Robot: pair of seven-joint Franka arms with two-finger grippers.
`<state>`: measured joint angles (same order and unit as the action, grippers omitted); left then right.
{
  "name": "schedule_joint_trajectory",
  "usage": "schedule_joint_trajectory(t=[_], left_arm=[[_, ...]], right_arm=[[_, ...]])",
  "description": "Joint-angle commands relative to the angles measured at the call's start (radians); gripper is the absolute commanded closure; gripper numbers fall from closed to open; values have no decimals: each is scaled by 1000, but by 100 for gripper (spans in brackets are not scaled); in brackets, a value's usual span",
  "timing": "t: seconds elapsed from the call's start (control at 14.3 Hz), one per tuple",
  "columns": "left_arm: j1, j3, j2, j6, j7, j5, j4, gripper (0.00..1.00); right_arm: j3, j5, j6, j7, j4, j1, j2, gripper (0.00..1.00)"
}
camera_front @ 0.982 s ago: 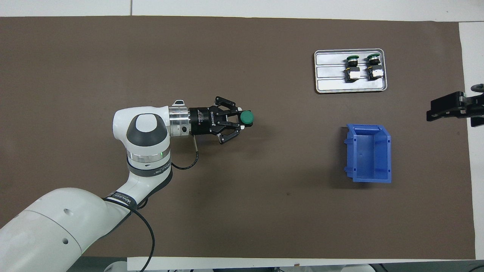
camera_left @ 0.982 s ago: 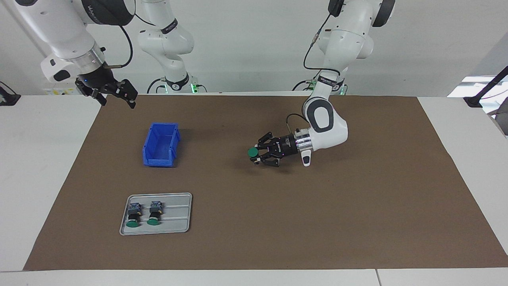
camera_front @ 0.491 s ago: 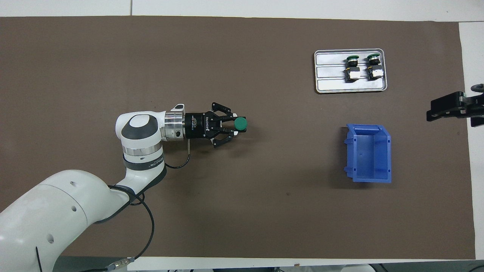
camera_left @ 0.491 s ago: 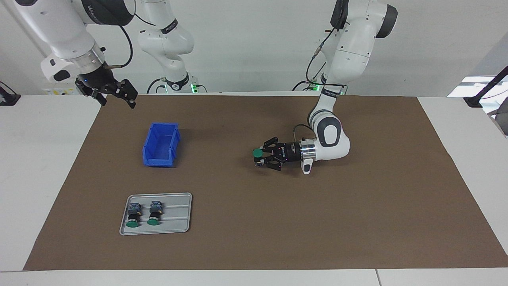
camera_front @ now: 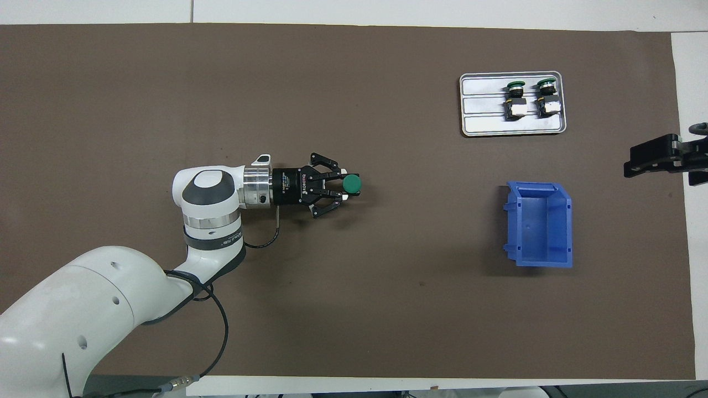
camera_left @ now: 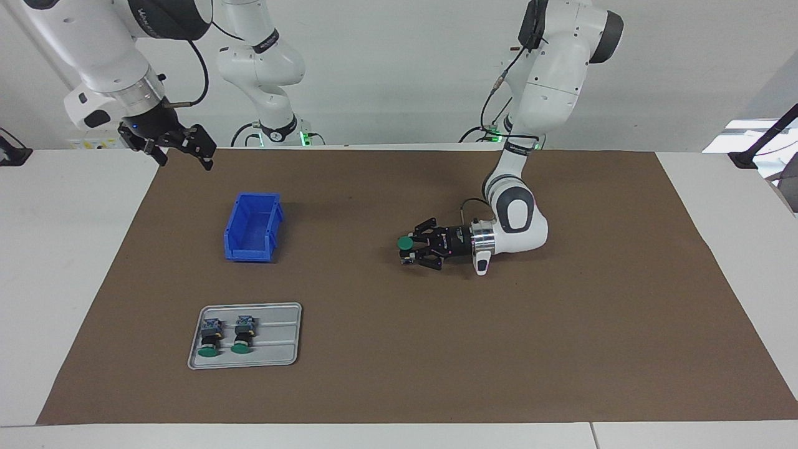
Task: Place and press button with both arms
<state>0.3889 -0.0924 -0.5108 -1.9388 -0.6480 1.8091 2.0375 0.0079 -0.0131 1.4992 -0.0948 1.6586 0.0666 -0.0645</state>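
The left gripper (camera_left: 408,251) has sunk lower over the middle of the brown mat (camera_left: 561,349) than it was a second ago, and the arm's wrist has swung round so the tool lies nearly level. Its fingers (camera_front: 338,189) are clenched on the button (camera_left: 406,243), gripping the body under the cap. Judging by the shadow close beneath, the base is at or almost on the mat, so the placing step looks close to done; whether it touches cannot be told.

The button stands with its long axis roughly upright: the green cap faces up, just above the fingertips, and the base sits below them. That leaves the cap free for a press from above.

Farther out from those fingers, toward the right arm's end of the desk (camera_left: 68,262), sits the blue bin (camera_left: 252,227), well apart. Diagonally off, farther from the robots, is the grey tray (camera_left: 277,340) with two more buttons (camera_left: 224,335) lying on their sides, caps pointing away from the robots.

The right gripper (camera_left: 184,153) waits in the air over the mat's edge, fingers released and spread, holding nothing. It would have to cross past the bin to reach the cap.
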Motion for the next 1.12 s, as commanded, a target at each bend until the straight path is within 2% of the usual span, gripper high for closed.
schedule_joint_trajectory(t=[0.0,0.28,0.35,0.42,0.49,0.56,1.05], left_arm=[[11,0,5,-34,19,19,10,100],[39,2,5,-83,21,16,9,100],[39,2,5,-83,21,15,9,95],[38,3,5,-80,21,10,9,67],[31,3,5,-74,22,6,10,4],[25,3,5,-68,21,4,10,0],[5,3,32,-43,14,-59,27,0]], right_arm=[[1,2,-8,-11,10,1,-15,1],[1,2,-8,-11,10,1,-15,1],[1,2,-8,-11,10,1,-15,1],[1,2,-8,-11,10,1,-15,1],[1,2,-8,-11,10,1,-15,1],[1,2,-8,-11,10,1,-15,1],[0,2,-11,-14,12,1,-17,1]])
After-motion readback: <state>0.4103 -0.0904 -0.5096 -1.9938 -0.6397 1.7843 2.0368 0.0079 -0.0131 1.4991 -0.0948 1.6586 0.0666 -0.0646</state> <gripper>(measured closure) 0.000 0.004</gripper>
